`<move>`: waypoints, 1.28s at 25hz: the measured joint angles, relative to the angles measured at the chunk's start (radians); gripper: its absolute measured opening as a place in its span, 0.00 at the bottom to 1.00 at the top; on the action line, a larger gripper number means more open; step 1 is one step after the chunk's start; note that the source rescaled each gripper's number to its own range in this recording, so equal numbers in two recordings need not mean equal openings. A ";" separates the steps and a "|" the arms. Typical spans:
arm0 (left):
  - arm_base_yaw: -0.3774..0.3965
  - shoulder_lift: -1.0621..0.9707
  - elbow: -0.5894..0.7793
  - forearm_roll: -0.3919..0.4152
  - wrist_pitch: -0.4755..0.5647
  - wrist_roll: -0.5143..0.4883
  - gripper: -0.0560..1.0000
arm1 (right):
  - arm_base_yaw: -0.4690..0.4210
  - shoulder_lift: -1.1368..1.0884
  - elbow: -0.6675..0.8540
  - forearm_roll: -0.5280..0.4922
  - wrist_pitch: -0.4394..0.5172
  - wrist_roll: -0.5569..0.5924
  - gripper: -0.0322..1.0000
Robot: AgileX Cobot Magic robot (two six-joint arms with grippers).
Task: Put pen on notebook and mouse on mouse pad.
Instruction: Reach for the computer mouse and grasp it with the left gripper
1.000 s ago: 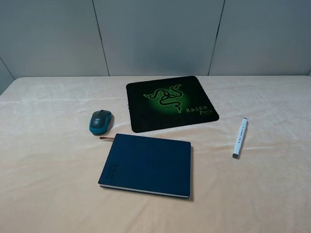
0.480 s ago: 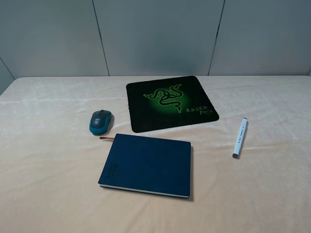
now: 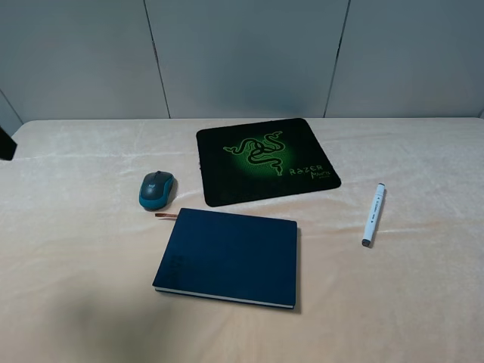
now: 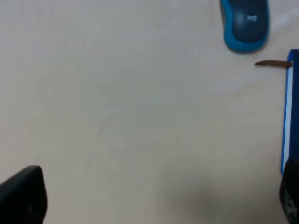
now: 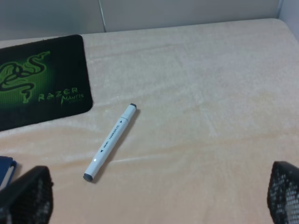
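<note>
Best to take the pen (image 5: 110,142) with the right claw (image 5: 154,200), wide open and empty: lies slanted on the bench (image 3: 76,265) ahead of it, well apart from the notebook (image 3: 227,257). Nearer the mouse (image 4: 246,23) with the left claw (image 4: 154,196), open and empty too.

Tablecloth (image 3: 76,249): peach cloth, soft short nap, faint sheen, light creases. Mouse pad (image 3: 265,160): black cloth-like top, matt, printed green logo. Mouse (image 3: 156,188): plastic, matt dark grey top, slightly shinier teal sides. Notebook (image 3: 231,255): smooth matt navy cover, white paper edges, cloth ribbon (image 3: 165,215). Pen (image 3: 373,215): smooth white plastic, slight gloss, 2 dark end caps. Wall panels (image 3: 242,53): flat matt grey.
</note>
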 joint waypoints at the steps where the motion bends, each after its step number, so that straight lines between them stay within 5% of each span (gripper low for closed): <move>1: -0.008 0.045 -0.015 0.000 -0.012 0.000 1.00 | 0.000 0.000 0.000 0.000 0.000 0.000 1.00; 17: -0.332 0.778 -0.384 0.116 -0.101 -0.299 1.00 | 0.000 0.000 0.000 0.000 0.000 0.000 1.00; 32: -0.388 1.090 -0.523 0.099 -0.151 -0.332 1.00 | 0.000 0.000 0.000 0.000 0.000 0.000 1.00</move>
